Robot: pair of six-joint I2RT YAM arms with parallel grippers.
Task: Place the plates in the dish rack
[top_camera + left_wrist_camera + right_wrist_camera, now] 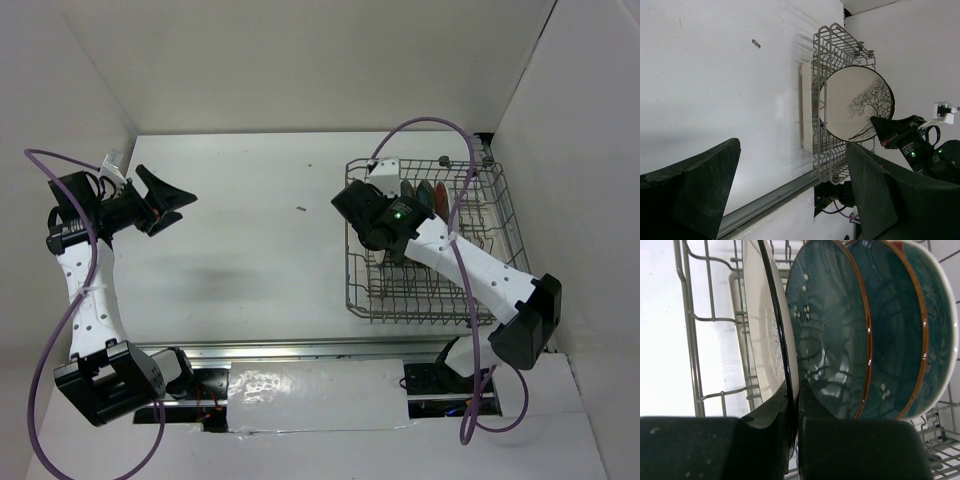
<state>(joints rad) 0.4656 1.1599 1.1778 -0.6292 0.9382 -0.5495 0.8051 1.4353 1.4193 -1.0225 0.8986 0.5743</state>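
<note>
Now the right gripper (794,407), clamped on the rim of the cream tree-drawing plate (762,325) standing upright in the dish rack (430,300) at right, just left of a teal plate (832,340), should settle it fully before letting go, while the left gripper (165,200) hangs wide open.

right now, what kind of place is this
Likely a robot test bench, not a kitchen: white walls box in a white table, with two mounted arms and one dish rack holding plates.

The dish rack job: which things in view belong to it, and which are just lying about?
Job: dish rack, cream plate, two teal plates, patterned plate, right gripper clamping the cream plate.
Lying about: small dark scrap on the table, open left gripper.
</note>
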